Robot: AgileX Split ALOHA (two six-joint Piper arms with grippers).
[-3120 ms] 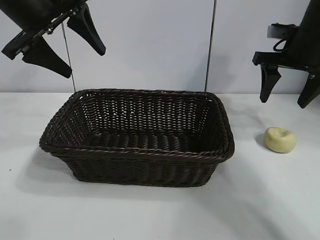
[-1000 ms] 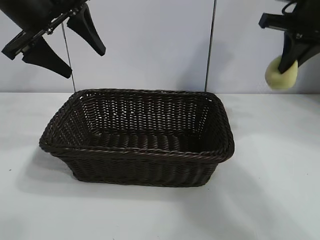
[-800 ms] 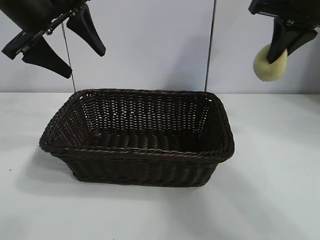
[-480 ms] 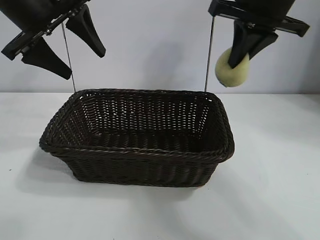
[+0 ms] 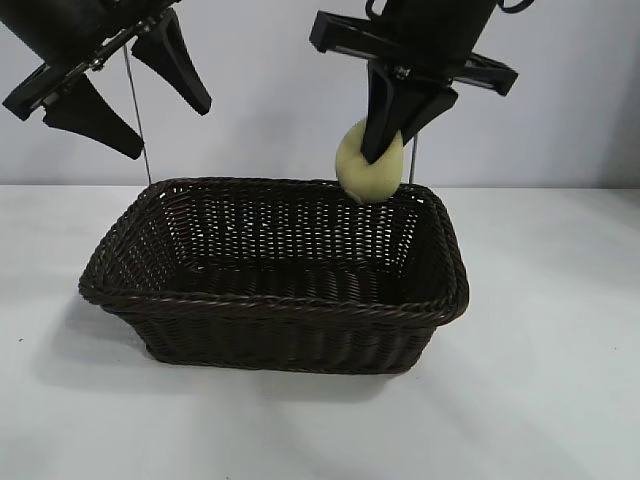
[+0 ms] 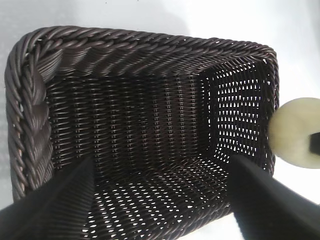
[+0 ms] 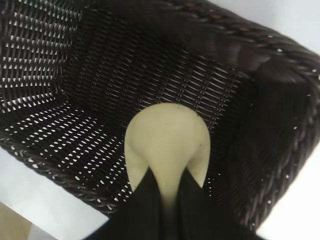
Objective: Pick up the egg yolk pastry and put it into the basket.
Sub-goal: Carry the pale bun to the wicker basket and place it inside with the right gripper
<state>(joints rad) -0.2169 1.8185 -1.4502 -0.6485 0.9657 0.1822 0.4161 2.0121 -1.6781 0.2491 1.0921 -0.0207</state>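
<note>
Pastry (image 5: 368,163): pale yellow lump, pinched between the fingers of the right gripper (image 5: 385,140). It hangs in the air over the right part of the basket (image 5: 270,305), above the rim and touching no wicker. We also see it in the right wrist view (image 7: 167,147), with the basket floor straight below it.

Right gripper: clenched on the pastry, fingers pointing down. The pastry bulges out to either side of them, so we judge it soft and the grip firm.

Left gripper (image 5: 125,95): parked high over the basket's left rear corner, fingers spread, holding nothing.

Basket: dark woven wicker, standing on the white table (image 5: 540,400). We see nothing inside it in either wrist view (image 6: 140,125).

Change: three seconds ago the pastry lay on the table, right of the basket, with the right gripper open above it. One second ago it was already lifted, out past the basket's right side. Since then the arm has carried it leftward and it now stands over the basket's opening.

Meaning for the task: we judge pick-up and carry done. Only the release remains, perhaps after a short descent.

Risk: if let go from this height, the pastry could bounce or roll, though the high sides should contain it.
</note>
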